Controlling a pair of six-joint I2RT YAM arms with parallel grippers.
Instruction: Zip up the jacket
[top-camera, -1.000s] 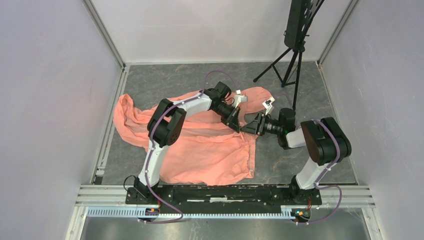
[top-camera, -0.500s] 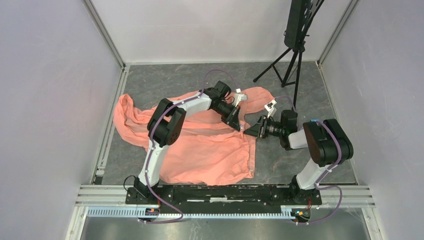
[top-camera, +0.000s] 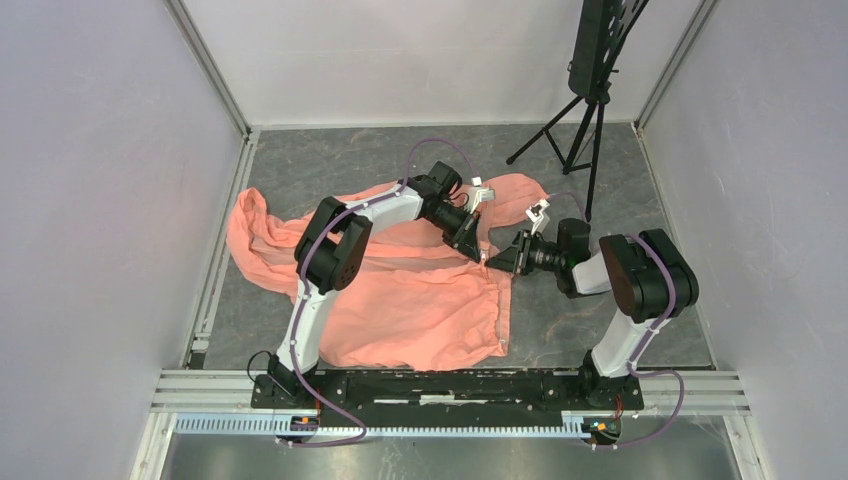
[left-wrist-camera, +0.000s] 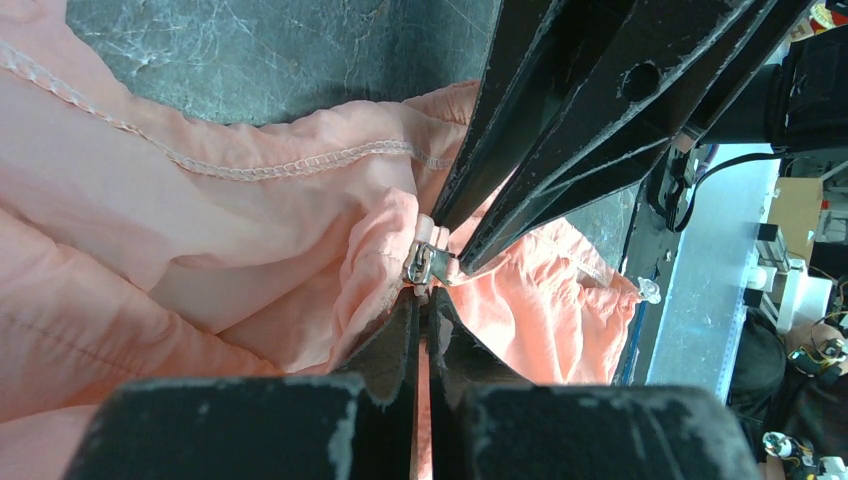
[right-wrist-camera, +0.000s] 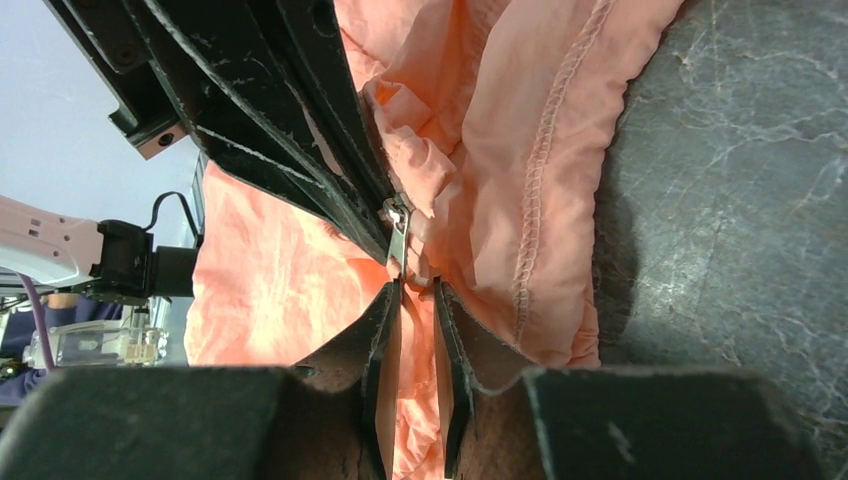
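The salmon-pink jacket (top-camera: 400, 300) lies spread on the table, and both grippers meet at its right front edge. My left gripper (left-wrist-camera: 422, 300) is shut on a fold of jacket fabric just below the metal zipper slider (left-wrist-camera: 418, 262). My right gripper (right-wrist-camera: 415, 287) faces it from the other side. Its jaws stand a narrow gap apart, with bunched fabric between them and the zipper pull (right-wrist-camera: 398, 240) at the left tip. In the top view the left gripper (top-camera: 478, 252) and right gripper (top-camera: 492, 262) almost touch. The stitched hem (right-wrist-camera: 545, 150) runs beside them.
A black tripod (top-camera: 580, 130) stands at the back right on the dark marbled table (top-camera: 330, 165). White enclosure walls close in both sides and the back. A metal rail (top-camera: 450, 385) carries the arm bases at the near edge.
The right gripper's jaws have narrowed around the zipper, and its wrist has shifted slightly toward the left gripper. The left arm and the jacket have stayed put.
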